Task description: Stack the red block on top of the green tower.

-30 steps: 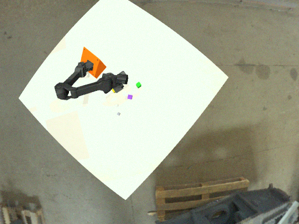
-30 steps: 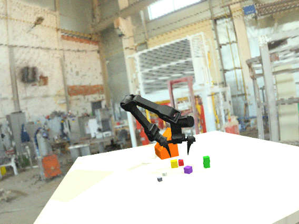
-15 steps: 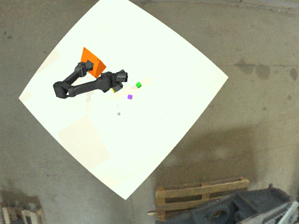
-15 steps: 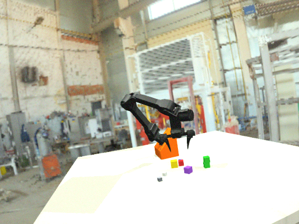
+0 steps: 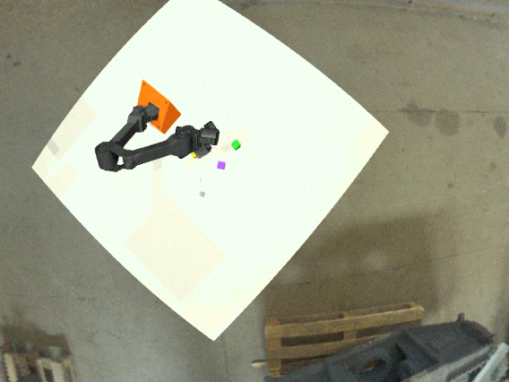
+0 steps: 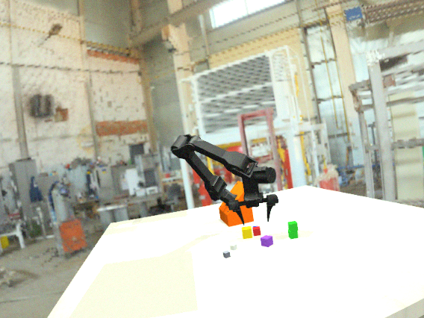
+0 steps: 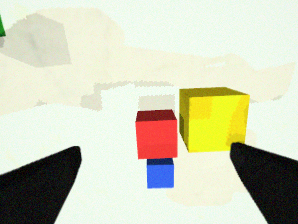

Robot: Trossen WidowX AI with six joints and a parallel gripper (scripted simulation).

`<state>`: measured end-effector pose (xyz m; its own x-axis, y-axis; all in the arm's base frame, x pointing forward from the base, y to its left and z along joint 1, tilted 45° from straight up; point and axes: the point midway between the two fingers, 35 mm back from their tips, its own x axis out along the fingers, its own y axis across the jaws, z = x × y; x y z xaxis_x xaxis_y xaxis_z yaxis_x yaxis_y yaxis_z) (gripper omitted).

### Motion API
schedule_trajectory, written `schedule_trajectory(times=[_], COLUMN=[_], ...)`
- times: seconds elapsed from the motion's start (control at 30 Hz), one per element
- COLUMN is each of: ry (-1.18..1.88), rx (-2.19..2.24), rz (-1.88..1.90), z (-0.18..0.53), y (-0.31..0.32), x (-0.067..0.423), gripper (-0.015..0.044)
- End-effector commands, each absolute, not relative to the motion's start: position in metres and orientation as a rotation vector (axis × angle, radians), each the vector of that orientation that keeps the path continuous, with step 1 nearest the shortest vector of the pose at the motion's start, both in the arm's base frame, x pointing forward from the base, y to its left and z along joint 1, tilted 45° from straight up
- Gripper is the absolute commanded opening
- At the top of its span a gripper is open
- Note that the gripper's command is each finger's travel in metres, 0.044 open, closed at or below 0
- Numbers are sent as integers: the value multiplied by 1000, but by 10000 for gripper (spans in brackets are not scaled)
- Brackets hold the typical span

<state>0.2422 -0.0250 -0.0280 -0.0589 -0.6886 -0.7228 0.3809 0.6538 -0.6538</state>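
Note:
The red block (image 6: 256,231) (image 7: 156,134) sits on the white table, touching nothing, with a larger yellow block (image 6: 246,232) (image 7: 214,119) (image 5: 194,155) close beside it. A small blue block (image 7: 160,173) lies right next to the red one in the wrist view. The green tower (image 6: 292,229) (image 5: 236,144), two cubes high, stands upright to the right; only its edge (image 7: 1,25) shows in the wrist view. My gripper (image 6: 255,220) (image 7: 156,151) (image 5: 203,150) is open and empty, hanging just above the red block with a finger on either side. The arm hides the red block in the overhead view.
A purple block (image 6: 266,240) (image 5: 220,165) lies between the red block and the tower, nearer the front. A small grey block (image 6: 226,254) (image 5: 202,194) and a small white one (image 6: 234,246) lie further forward. The orange arm base (image 6: 233,214) (image 5: 157,109) stands behind.

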Motion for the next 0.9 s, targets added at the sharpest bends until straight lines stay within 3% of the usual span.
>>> schedule_trajectory(times=[0.0, 0.87], ry=[1374, 1374], rx=[-294, -295], rz=[-893, -895], z=[-32, -53], y=[-30, -52], x=[241, 239], gripper=[440, 440])
